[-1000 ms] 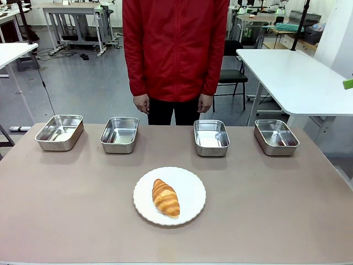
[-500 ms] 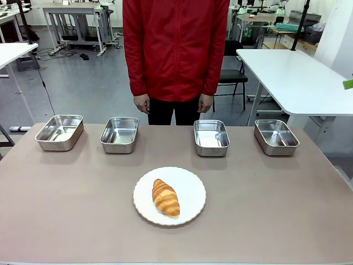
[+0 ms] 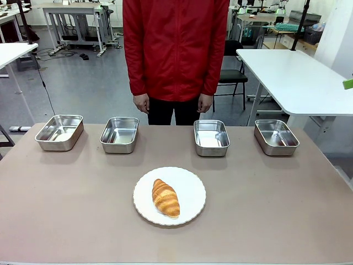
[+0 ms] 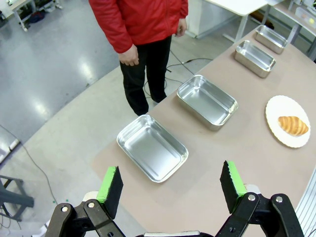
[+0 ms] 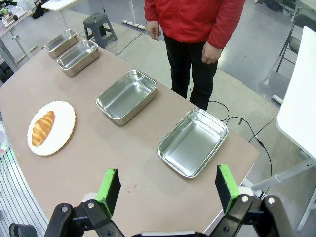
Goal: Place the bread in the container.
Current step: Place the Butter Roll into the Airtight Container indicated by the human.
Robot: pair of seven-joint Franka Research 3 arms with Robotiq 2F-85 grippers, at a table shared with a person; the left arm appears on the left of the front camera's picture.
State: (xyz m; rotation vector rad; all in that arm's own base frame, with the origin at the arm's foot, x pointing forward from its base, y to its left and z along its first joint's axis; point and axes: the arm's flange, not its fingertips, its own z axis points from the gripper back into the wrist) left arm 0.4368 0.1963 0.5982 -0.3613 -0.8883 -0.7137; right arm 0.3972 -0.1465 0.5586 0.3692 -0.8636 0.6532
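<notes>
The bread (image 3: 165, 197), a golden-brown croissant, lies on a round white plate (image 3: 191, 186) at the table's near middle. Along the far edge stands a row of several identical steel pans, all empty; the two nearest the middle are one pan (image 3: 119, 134) and another (image 3: 211, 137). Which of them is the container I cannot tell. My left gripper (image 4: 171, 185) hangs open above the table's left end, short of the outermost pan (image 4: 153, 148), with the bread (image 4: 293, 125) far off. My right gripper (image 5: 168, 190) is open above the right end near a pan (image 5: 193, 142), and the bread (image 5: 43, 128) lies well away.
A person in a red jacket (image 3: 175, 44) stands at the far side, hands (image 3: 142, 102) hanging just beyond the table edge. The brown tabletop (image 3: 276, 210) lies bare around the plate. A white table (image 3: 298, 77) stands behind at the right.
</notes>
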